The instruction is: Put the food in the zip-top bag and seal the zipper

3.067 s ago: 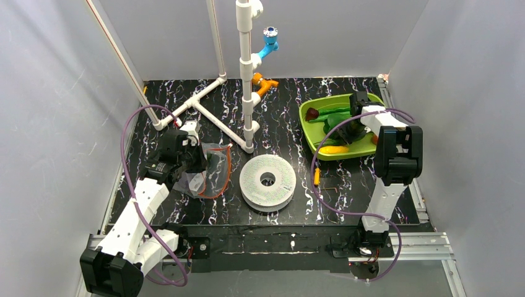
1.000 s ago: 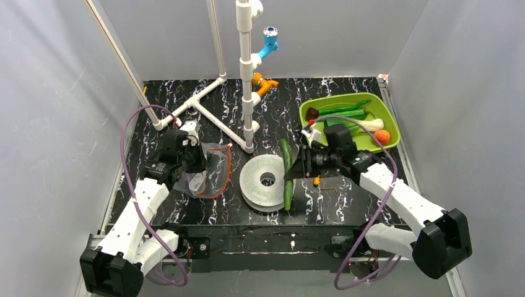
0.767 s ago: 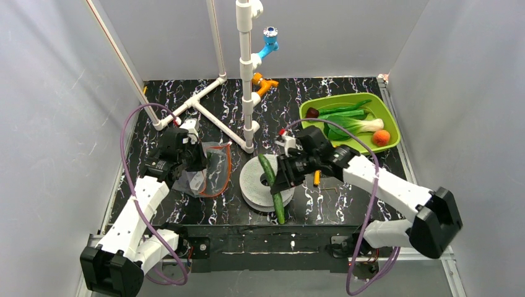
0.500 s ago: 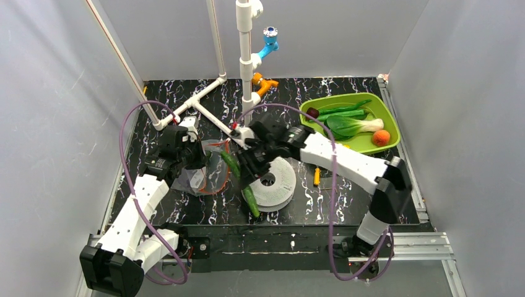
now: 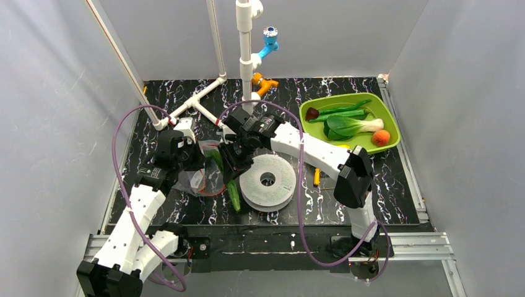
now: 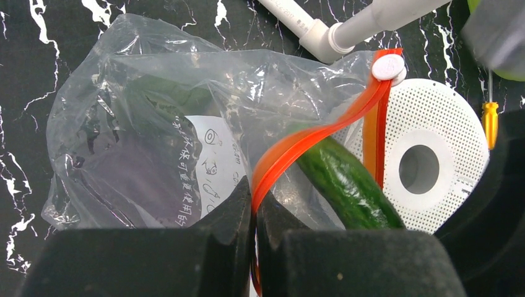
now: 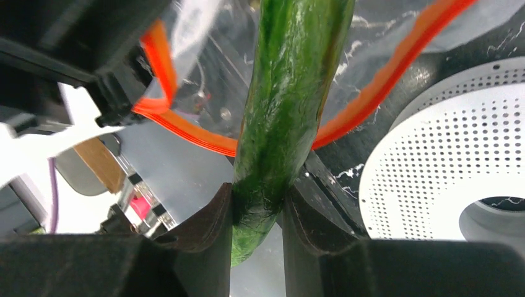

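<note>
The right gripper (image 7: 259,213) squeezes a long green vegetable (image 7: 285,105) between its two black fingers. The vegetable is bumpy, shiny and shaped like a tube. Its far end crosses the zipper (image 6: 309,139), a thin orange-red strip, at the open mouth of the zip-top bag (image 6: 124,74). The bag is clear, crinkly and floppy. It lies on the black table (image 5: 402,185). The left gripper (image 6: 254,207) is pinched tight on the zipper. A dim purple shape shows inside the bag. A round white disc (image 5: 282,185) full of tiny holes sits just beside it. More food lies in the lime-green tray (image 5: 387,111).
</note>
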